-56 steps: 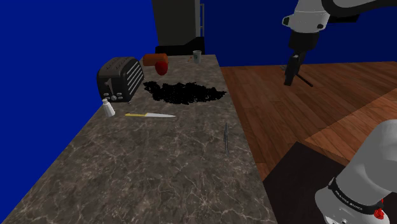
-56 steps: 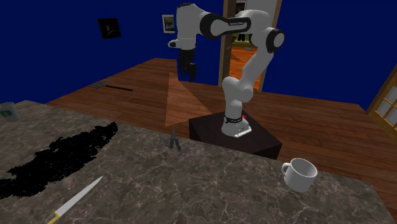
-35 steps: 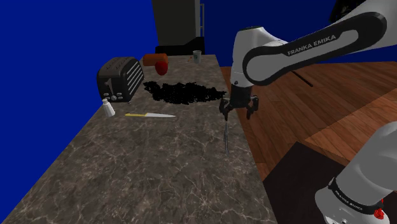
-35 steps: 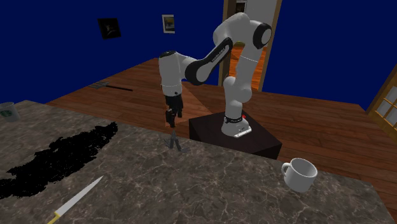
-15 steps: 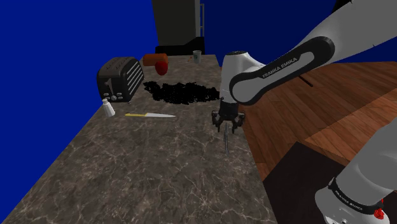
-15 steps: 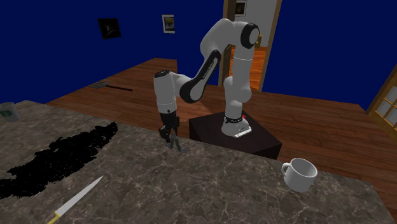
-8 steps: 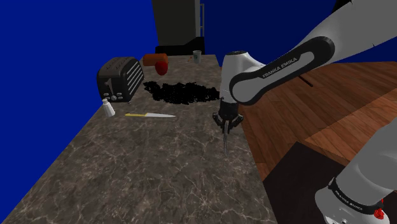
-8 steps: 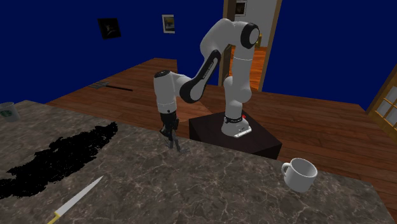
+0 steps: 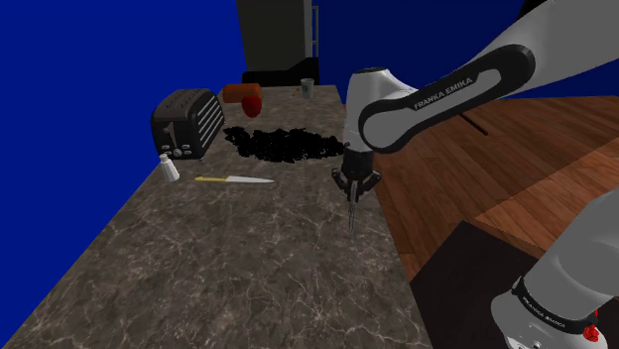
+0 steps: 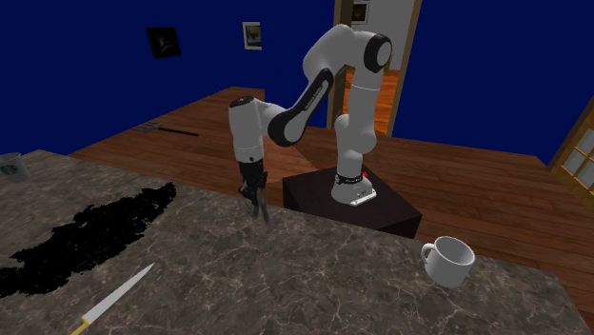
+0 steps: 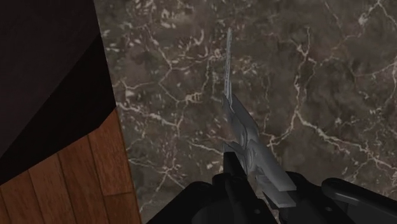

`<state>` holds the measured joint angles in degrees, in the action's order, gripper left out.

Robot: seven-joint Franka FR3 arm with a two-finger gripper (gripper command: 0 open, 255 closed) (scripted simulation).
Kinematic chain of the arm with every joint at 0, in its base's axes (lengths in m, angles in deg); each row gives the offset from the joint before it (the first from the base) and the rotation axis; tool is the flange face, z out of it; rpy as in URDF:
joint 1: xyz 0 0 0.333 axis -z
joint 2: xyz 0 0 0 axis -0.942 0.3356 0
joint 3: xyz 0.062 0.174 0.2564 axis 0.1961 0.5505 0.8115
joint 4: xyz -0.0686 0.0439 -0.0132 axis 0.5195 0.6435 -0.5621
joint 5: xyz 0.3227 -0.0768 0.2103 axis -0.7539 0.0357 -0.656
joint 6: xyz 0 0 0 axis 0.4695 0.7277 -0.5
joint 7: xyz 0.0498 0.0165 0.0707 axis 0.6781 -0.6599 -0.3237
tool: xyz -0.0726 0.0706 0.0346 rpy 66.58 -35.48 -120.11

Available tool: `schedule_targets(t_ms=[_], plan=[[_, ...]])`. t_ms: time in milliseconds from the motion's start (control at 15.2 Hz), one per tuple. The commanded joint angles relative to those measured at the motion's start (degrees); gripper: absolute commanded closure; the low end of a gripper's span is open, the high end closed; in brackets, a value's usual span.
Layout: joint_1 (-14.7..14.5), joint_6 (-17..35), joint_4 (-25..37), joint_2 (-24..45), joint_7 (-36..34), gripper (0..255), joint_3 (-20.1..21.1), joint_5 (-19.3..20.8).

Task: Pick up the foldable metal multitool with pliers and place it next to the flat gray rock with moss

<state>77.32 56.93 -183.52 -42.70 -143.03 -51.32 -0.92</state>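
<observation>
The tool (image 9: 354, 190) hangs from the arm over the counter (image 9: 248, 268), and its black fingers (image 11: 232, 170) are closed on the wider end of the metal multitool (image 11: 247, 143). The multitool's long axis runs on from the fingers down toward the counter. In both exterior views it stands close to upright, with the slim tip lowest and pointing away from the tool. Whether that tip touches the marble surface cannot be told.

The multitool is just inside the counter's long edge on the side of the wooden floor (image 9: 476, 169). In the wrist view that edge runs close beside it, with floorboards and the dark stand (image 10: 386, 211) beyond.

Toward the shoulder view's left the counter lies open and bare for a good stretch. Farther along the same edge lies the flat rock (image 9: 288, 145), drawn as a jagged black patch. It is apart from the multitool, with bare marble between them.

A yellow-handled knife (image 9: 238, 179) lies left of the tool in the shoulder view. Past it a small white shaker (image 9: 169, 168) and a dark toaster (image 9: 186, 122) sit near the opposite edge. In the second exterior view a white mug (image 10: 447, 259) stands well off to the right.
</observation>
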Motion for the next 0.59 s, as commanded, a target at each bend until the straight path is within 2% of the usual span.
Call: schedule_targets(t_ms=[0,528], plan=[[0.01,-1.83,0.92,-0.93,0.17,255,-0.16,-0.25],[0.03,-8.3,4.49,-3.95,0.54,255,-0.74,-0.89]])
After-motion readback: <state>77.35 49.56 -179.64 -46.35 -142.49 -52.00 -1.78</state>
